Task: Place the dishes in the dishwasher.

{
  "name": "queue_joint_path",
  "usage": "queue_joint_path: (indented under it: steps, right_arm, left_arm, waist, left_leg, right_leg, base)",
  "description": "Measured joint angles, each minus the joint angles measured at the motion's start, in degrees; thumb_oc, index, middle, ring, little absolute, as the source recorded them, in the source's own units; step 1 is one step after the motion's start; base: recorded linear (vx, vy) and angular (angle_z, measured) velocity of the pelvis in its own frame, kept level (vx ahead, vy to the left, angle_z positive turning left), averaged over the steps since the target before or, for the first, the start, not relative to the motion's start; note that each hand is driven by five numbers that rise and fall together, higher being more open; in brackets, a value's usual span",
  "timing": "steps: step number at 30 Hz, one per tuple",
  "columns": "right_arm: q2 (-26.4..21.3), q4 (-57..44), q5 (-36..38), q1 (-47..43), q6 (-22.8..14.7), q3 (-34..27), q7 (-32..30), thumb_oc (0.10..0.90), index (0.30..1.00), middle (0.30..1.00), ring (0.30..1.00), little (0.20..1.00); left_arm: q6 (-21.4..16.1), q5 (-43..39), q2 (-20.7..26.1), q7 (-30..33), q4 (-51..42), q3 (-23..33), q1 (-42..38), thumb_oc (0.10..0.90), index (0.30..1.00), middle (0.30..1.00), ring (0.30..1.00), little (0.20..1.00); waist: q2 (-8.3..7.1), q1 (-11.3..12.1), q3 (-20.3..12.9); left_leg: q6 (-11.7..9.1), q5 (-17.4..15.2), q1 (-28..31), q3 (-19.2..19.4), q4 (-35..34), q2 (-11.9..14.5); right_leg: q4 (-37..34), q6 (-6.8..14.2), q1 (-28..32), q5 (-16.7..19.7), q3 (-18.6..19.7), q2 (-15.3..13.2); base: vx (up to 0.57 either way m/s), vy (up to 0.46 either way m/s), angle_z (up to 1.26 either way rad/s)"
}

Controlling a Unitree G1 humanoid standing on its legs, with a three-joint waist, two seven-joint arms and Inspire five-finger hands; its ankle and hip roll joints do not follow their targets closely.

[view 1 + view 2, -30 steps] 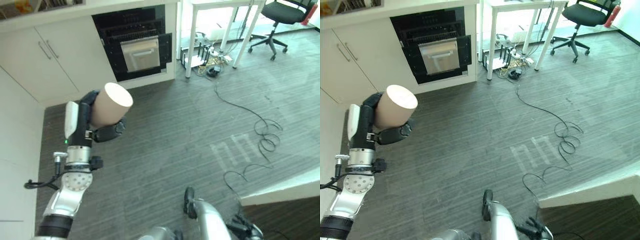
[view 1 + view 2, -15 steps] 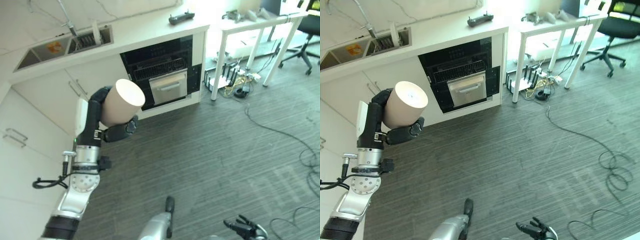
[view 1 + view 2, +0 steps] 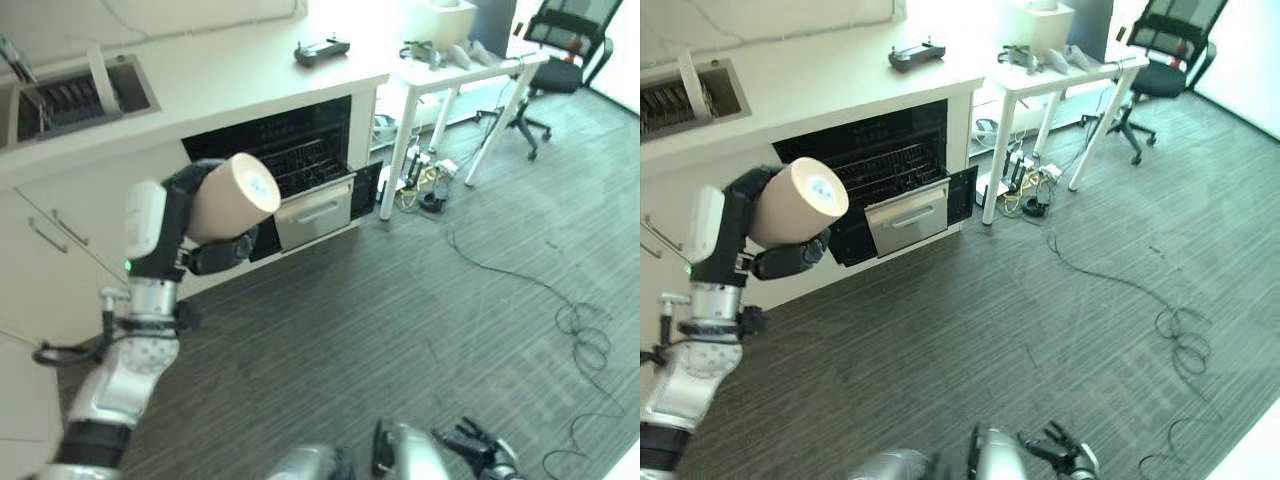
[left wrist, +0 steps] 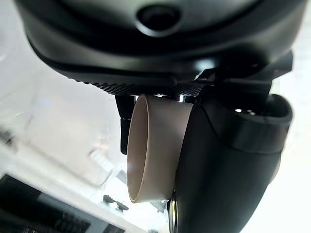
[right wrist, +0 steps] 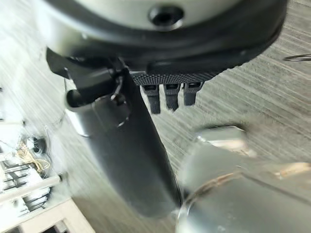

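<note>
Beige cup (image 3: pixel 232 196): held raised on its side, base turned toward the camera; it is carried in front of the cabinets, not yet in the rack
Left hand (image 3: pixel 196 222): curled round the cup, thumb underneath, judged a secure carrying grip
Dishwasher (image 3: pixel 300 168): open under the counter, dark rack exposed to receive dishes
Right hand (image 3: pixel 478 452): low by the floor, fingers spread loosely apart, idle
Writing: none legible on cup or dishwasher

Left arm (image 3: pixel 125 375): silver-grey, rounded joint housings, dark cuff at the lower end. Left hand (image 3: pixel 175 225): black, white panel on the back, 1 green light below it, knurled black wrist ring. Right arm (image 3: pixel 415 455): silver-grey. Right hand (image 3: pixel 482 452): black, slim fingers.
</note>
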Motion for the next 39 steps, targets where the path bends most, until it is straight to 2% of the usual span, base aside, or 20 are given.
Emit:
queue_joint_path:
  steps: [4,7,9,11,14,15,16,17,19,21,23,25,26,28,29,31,33,35,36,39]
  right_arm:
    - [-0.9,0.1,-0.1,-1.9,-0.5,-1.8,0.2,0.8,0.9,0.9,0.9,0.9]
    - [-0.9,0.3,-1.5,-1.0,0.3,-1.9,0.1,0.8,0.9,0.9,0.9,0.9]
    - [-1.1,0.5,-4.4,0.0,2.0,-0.9,-0.1,0.8,0.9,0.9,0.9,0.9]
    - [-2.3,0.9,-5.7,0.4,2.2,0.0,-0.1,0.8,0.9,0.9,0.9,0.9]
    - [-3.4,0.9,-6.4,1.0,1.3,1.5,0.0,0.8,0.9,0.9,0.9,0.9]
    - [-3.3,1.0,-6.4,1.4,0.4,1.1,0.0,0.8,0.9,0.9,0.9,0.9]
    - [-3.3,1.6,-6.1,0.4,0.2,0.2,-0.7,0.8,0.9,0.9,0.9,0.9]
    - [-4.0,1.2,-5.5,-0.3,-0.3,0.5,-0.7,0.8,0.9,0.9,0.9,0.9]
    - [-3.7,0.4,-4.4,0.0,-1.1,0.9,-0.7,0.8,0.9,0.9,0.9,0.9]
    - [-2.7,-0.2,-4.2,0.1,-1.0,1.1,-0.9,0.8,0.9,0.9,0.9,0.9]
    - [-0.7,0.4,-4.2,0.6,-0.6,1.9,-1.9,0.8,0.9,0.9,0.9,0.9]
    - [0.6,1.3,-4.2,0.5,0.1,2.2,-2.4,0.8,0.9,0.9,0.9,0.9]
    - [0.8,1.3,-4.3,0.8,0.1,2.1,-2.5,0.8,0.9,0.9,0.9,0.9]
    - [0.2,0.2,-4.4,0.3,-0.4,2.2,-2.5,0.8,0.9,0.9,0.9,0.9]
    - [0.2,-0.9,-4.6,0.7,-0.5,2.3,-3.0,0.8,0.9,0.9,0.9,0.9]
    - [-0.2,-1.5,-4.6,1.4,-0.7,2.6,-3.0,0.8,0.9,0.9,0.9,0.9]
    - [0.3,-2.5,-4.3,2.8,-0.7,3.3,-3.5,0.8,0.9,0.9,0.9,0.9]
    - [-1.2,-3.1,-3.5,1.9,-1.6,1.8,-3.4,0.8,0.9,0.9,0.9,0.9]
    - [-1.6,-3.1,-3.5,1.7,-1.6,1.4,-3.4,0.8,0.9,0.9,0.9,0.9]
    - [-1.6,-1.6,-3.4,2.0,-1.8,1.6,-2.5,0.8,0.9,0.9,0.9,0.9]
  left_arm:
    - [1.6,-0.1,-0.1,0.2,1.1,-1.3,0.0,0.4,0.3,0.3,0.3,0.3]
    - [1.4,-0.1,-0.9,0.7,-0.2,-0.4,2.0,0.4,0.3,0.3,0.3,0.3]
    - [1.9,-0.3,-2.7,1.8,-4.0,3.3,7.2,0.4,0.3,0.3,0.3,0.3]
    - [2.2,-0.3,-6.0,2.7,-4.6,3.0,8.9,0.4,0.3,0.3,0.3,0.3]
    - [4.3,-0.2,-6.5,2.6,-8.2,3.5,10.8,0.4,0.3,0.3,0.3,0.3]
    - [4.2,-0.2,-6.3,2.5,-9.9,3.5,9.5,0.4,0.3,0.3,0.3,0.3]
    - [4.0,-0.2,-5.6,2.5,-12.4,3.8,8.8,0.4,0.3,0.3,0.3,0.3]
    - [4.1,-0.2,-4.5,1.8,-11.7,3.8,8.7,0.4,0.3,0.3,0.3,0.3]
    - [4.0,-0.2,-4.4,1.5,-11.5,3.7,8.6,0.4,0.3,0.3,0.3,0.3]
    - [3.7,-0.2,-5.4,1.4,-11.6,3.1,6.8,0.4,0.3,0.3,0.3,0.3]
    - [3.5,0.0,-6.8,1.7,-11.5,2.3,6.8,0.4,0.3,0.3,0.3,0.3]
    - [3.0,0.2,-7.0,2.0,-11.2,2.0,8.7,0.4,0.3,0.3,0.3,0.3]
    - [3.0,0.4,-7.5,2.1,-10.1,2.0,9.5,0.4,0.3,0.3,0.3,0.3]
    - [3.1,0.6,-8.2,2.4,-7.3,2.0,9.8,0.4,0.3,0.3,0.3,0.3]
    - [3.0,0.7,-7.8,2.4,-6.6,2.0,8.6,0.4,0.3,0.3,0.3,0.3]
    - [2.8,1.0,-7.7,2.5,-6.7,2.0,5.4,0.4,0.3,0.3,0.3,0.3]
    - [2.8,0.9,-6.2,3.1,-6.3,1.8,2.9,0.4,0.3,0.3,0.3,0.3]
    - [2.8,0.5,-5.5,3.3,-6.2,1.8,2.6,0.4,0.3,0.3,0.3,0.3]
    - [2.7,0.5,-5.4,3.3,-6.0,1.3,1.7,0.4,0.3,0.3,0.3,0.3]
    - [2.4,-0.2,-4.8,4.4,-4.0,1.5,-1.3,0.4,0.3,0.3,0.3,0.3]
  waist:
    - [1.04,-1.3,0.0]
    - [1.54,-1.0,-0.3]
    - [1.63,-0.4,-0.9]
    - [0.83,0.6,-1.8]
    - [-0.88,2.5,-3.2]
    - [-1.52,2.8,-3.1]
    - [-1.83,3.9,-2.9]
    - [-1.62,3.4,-2.3]
    - [-0.65,2.7,-2.1]
    - [1.33,1.9,-2.0]
    - [0.95,1.9,-2.3]
    - [1.39,2.1,-2.5]
    - [1.55,2.2,-2.5]
    - [1.74,1.4,-2.7]
    - [2.02,1.3,-2.6]
    - [3.17,1.5,-2.5]
    - [1.31,0.5,-1.8]
    - [4.08,0.3,-1.0]
    - [5.36,-0.3,-1.0]
    - [5.31,0.1,-1.1]
  left_leg:
    - [-0.5,-0.5,6.5,-0.8,-5.3,-2.3]
    - [-1.7,-1.2,13.6,-3.4,-12.0,-0.5]
    - [-4.5,-1.7,19.1,-3.8,-16.0,2.5]
    - [-10.3,1.8,18.4,-4.3,-11.2,4.2]
    - [-7.7,10.0,10.4,-0.8,5.4,7.1]
    - [-4.8,13.6,3.8,0.4,15.9,8.7]
    - [-3.2,6.3,-4.2,1.6,19.4,7.1]
    - [-3.2,4.0,-6.9,3.0,7.2,-0.3]
    - [-2.0,6.7,-7.0,7.0,-8.0,-4.5]
    - [-0.9,9.6,-10.0,11.4,-15.0,-4.6]
    - [2.5,12.4,-9.0,12.5,-16.4,-5.2]
    - [8.9,15.6,-4.6,8.3,-20.0,-4.6]
    - [10.1,19.0,-3.5,7.3,-20.6,-4.0]
    - [8.2,17.3,-1.6,7.8,-19.7,-4.1]
    - [6.8,14.9,-2.9,8.0,-15.7,-3.5]
    - [8.7,10.0,-5.5,10.3,-7.8,-3.1]
    - [8.7,7.2,-2.0,7.8,-7.0,-5.8]
    - [7.2,7.0,-0.1,4.0,-9.5,-5.8]
    - [6.3,8.2,1.4,0.9,-12.1,-5.6]
    - [5.2,7.9,3.6,-5.1,-13.4,-5.6]
  right_leg:
    - [1.6,1.3,-2.4,2.8,8.1,-0.8]
    - [3.9,1.0,2.3,2.6,6.8,1.5]
    - [5.0,-0.5,6.5,2.2,1.7,4.1]
    - [11.1,-5.5,6.8,-1.0,-1.7,4.5]
    - [11.4,-10.9,9.3,-4.3,-2.5,7.1]
    - [8.7,-12.0,11.1,-5.5,-3.5,8.1]
    - [3.4,-11.8,14.7,-5.7,-3.5,10.2]
    - [-0.9,-10.5,19.5,-6.2,-3.9,10.4]
    - [-3.9,-9.1,24.1,-7.2,-5.8,11.4]
    - [-7.5,-8.5,27.2,-8.3,-7.8,14.7]
    - [-6.4,-7.0,28.1,-9.1,-8.1,15.5]
    - [-3.4,-5.0,28.6,-10.4,-6.9,17.6]
    - [1.0,-4.9,27.2,-13.2,-6.7,16.6]
    - [1.1,-3.5,26.4,-14.9,-6.7,10.6]
    - [1.0,-0.5,26.2,-12.4,-5.9,10.0]
    - [20.0,0.5,19.0,-11.8,-7.4,9.2]
    - [40.5,0.0,9.7,-11.4,-5.4,4.3]
    - [34.1,-1.1,4.8,-12.3,-4.7,4.4]
    - [18.6,-2.4,5.6,-12.1,-3.9,5.6]
    - [-8.4,-1.1,6.1,-1.8,5.5,7.9]
  base:
    - [0.52,-0.44,0.1]
    - [0.57,-0.544,0.28]
    - [0.48,-0.529,0.08]
    - [0.44,-0.574,0.06]
    - [0.3,-0.491,-0.02]
    - [0.34,-0.301,0.33]
    - [0.43,-0.262,0.3]
    - [0.42,-0.202,0.09]
    - [0.26,-0.058,0.04]
    - [0.14,0.016,0.18]
    - [0.16,0.072,0.13]
    - [0.19,0.043,-0.31]
    - [0.21,0.032,-0.5]
    - [0.16,0.082,-0.2]
    - [0.12,0.104,0.2]
    - [0.12,0.042,0.41]
    - [0.19,-0.092,0.82]
    - [0.26,-0.221,0.81]
    - [0.23,-0.234,1.03]
    - [0.3,-0.335,1.05]
